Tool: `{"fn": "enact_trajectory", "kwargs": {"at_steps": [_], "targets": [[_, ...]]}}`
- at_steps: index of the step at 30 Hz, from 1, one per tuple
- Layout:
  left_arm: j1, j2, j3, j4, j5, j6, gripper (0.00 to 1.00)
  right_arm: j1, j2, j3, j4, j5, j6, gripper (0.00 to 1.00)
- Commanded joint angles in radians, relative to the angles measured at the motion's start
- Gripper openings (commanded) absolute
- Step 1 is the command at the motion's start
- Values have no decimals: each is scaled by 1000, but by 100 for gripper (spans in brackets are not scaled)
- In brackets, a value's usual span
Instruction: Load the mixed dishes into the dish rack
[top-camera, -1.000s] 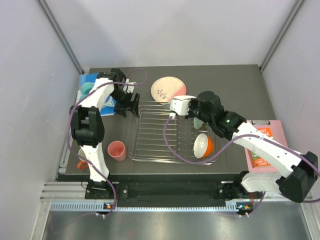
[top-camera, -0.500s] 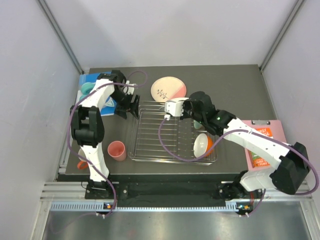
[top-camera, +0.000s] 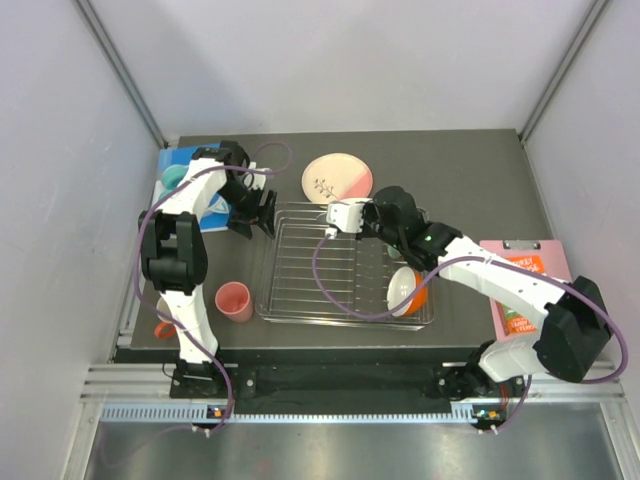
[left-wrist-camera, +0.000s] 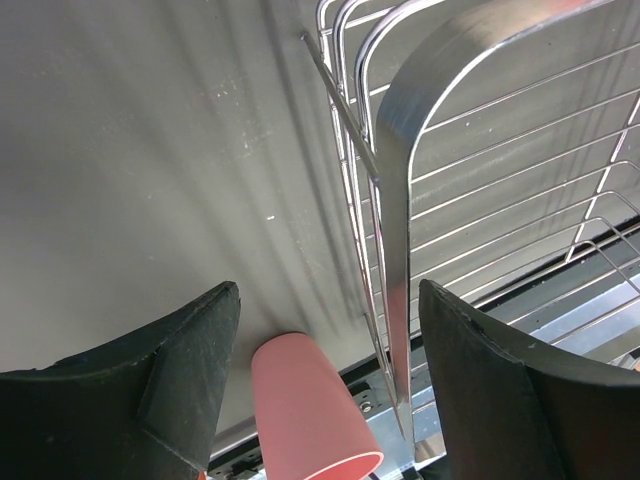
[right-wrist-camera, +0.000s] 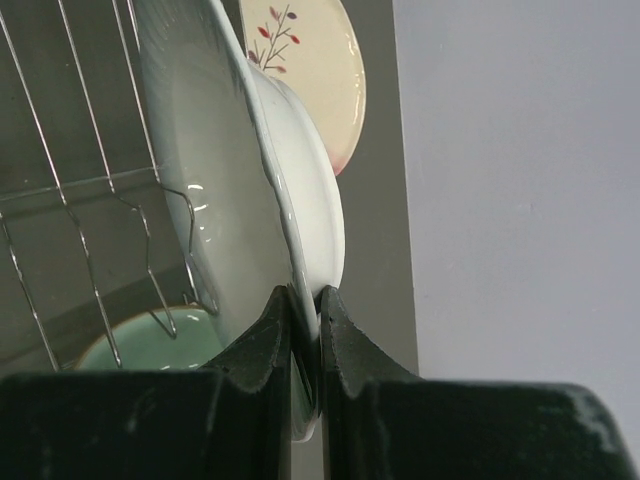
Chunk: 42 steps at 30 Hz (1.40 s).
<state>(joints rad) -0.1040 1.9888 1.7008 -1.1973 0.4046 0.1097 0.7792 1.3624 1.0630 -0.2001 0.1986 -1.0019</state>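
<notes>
My right gripper (top-camera: 364, 219) (right-wrist-camera: 305, 300) is shut on the rim of the white plate (top-camera: 347, 213) (right-wrist-camera: 230, 180), held on edge over the back of the dish rack (top-camera: 300, 268) (right-wrist-camera: 100, 185). The mint-green bowl (right-wrist-camera: 150, 345) lies in the rack below it, and the orange bowl (top-camera: 405, 290) sits tilted at the rack's front right. The pink-and-cream plate (top-camera: 337, 178) (right-wrist-camera: 310, 60) lies flat behind the rack. My left gripper (top-camera: 250, 212) (left-wrist-camera: 325, 300) hangs open and empty by the rack's back-left corner (left-wrist-camera: 395, 200). The pink cup (top-camera: 233, 301) (left-wrist-camera: 310, 410) stands left of the rack. The orange mug (top-camera: 163, 328) is partly hidden by the left arm.
A teal ring (top-camera: 172, 178) rests on a blue board (top-camera: 205, 208) at the back left, under my left arm. A pink clipboard (top-camera: 525, 290) lies at the right edge. Grey walls close in the table on three sides.
My right arm has carried the white plate leftward and down over the rack. My left gripper has shifted slightly and narrowed a little, still open.
</notes>
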Motion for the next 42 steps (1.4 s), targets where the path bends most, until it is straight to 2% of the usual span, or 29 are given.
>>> {"fn": "enact_trajectory", "kwargs": {"at_steps": [1,7,8,9,11,12,14,19,20,21,22,23,27,34,40,42], "targets": [[10,-31,-1,15,30,27,76,-23,-5,-9,165,18,71,0],[13,-27,-1,13,33,30,75,-44,4,-64,171,18,120,2],[13,-24,-1,12,31,30,75,-49,3,-66,172,19,131,7],[13,-24,-1,11,31,30,75,-51,3,-69,172,19,147,22],[15,-22,-1,12,36,30,74,-52,-5,-72,169,25,170,27],[15,-22,0,11,36,30,74,-52,-9,-77,169,25,195,38],[15,-21,2,11,40,30,73,-52,-29,-86,166,25,226,50],[17,-7,5,11,39,31,72,-52,-95,-110,130,16,310,68],[17,-5,5,11,39,31,72,-52,-109,-118,122,13,324,77],[17,-4,8,10,40,30,72,-52,-144,-123,116,12,354,81],[17,-2,8,10,40,31,72,-52,-161,-127,96,1,370,94],[17,-2,8,11,42,31,72,-52,-181,-138,87,-2,384,100],[18,-2,17,7,43,35,71,-52,-293,-159,9,-13,443,100],[20,1,26,2,63,24,70,-52,-396,-164,-99,-22,534,100],[20,-1,34,-7,63,28,69,-64,-457,-205,-85,34,640,100],[20,-1,36,-10,72,27,69,-122,-447,-212,-59,47,707,100]]}}
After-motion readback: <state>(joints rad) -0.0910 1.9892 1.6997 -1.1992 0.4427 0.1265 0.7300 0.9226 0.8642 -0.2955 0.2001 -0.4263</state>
